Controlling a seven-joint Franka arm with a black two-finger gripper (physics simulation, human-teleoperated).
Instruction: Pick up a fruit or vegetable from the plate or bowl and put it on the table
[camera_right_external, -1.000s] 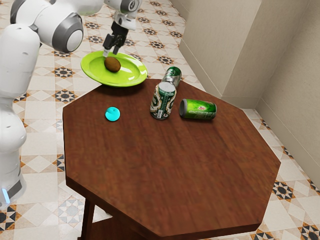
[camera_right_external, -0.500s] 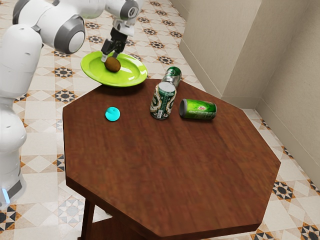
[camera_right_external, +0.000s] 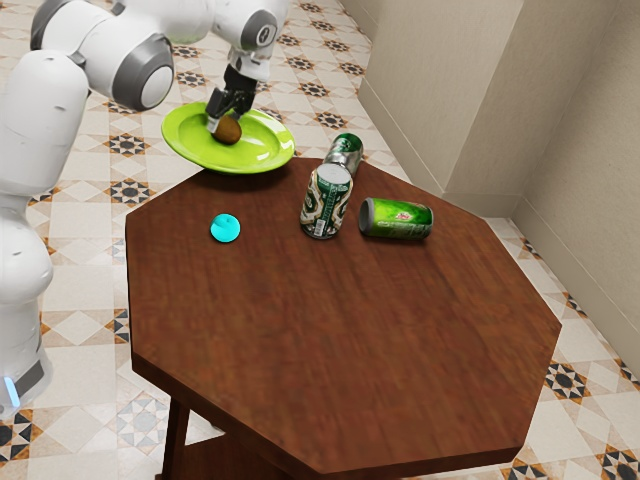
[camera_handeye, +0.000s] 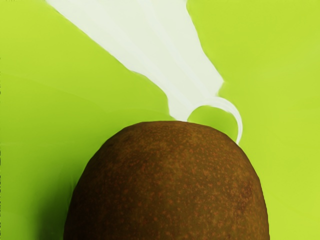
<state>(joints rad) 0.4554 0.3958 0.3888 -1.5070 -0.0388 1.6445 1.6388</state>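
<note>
Our gripper (camera_right_external: 226, 121) has dropped closer to the brown fruit (camera_right_external: 230, 131), which lies directly beneath it on the green plate (camera_right_external: 272, 150), probably near enough to clasp, though we cannot tell whether it is spread or already pinching.

White rounded arm (camera_right_external: 45, 100); grey joint bands (camera_right_external: 128, 72); black end effector (camera_right_external: 226, 121)
</note>
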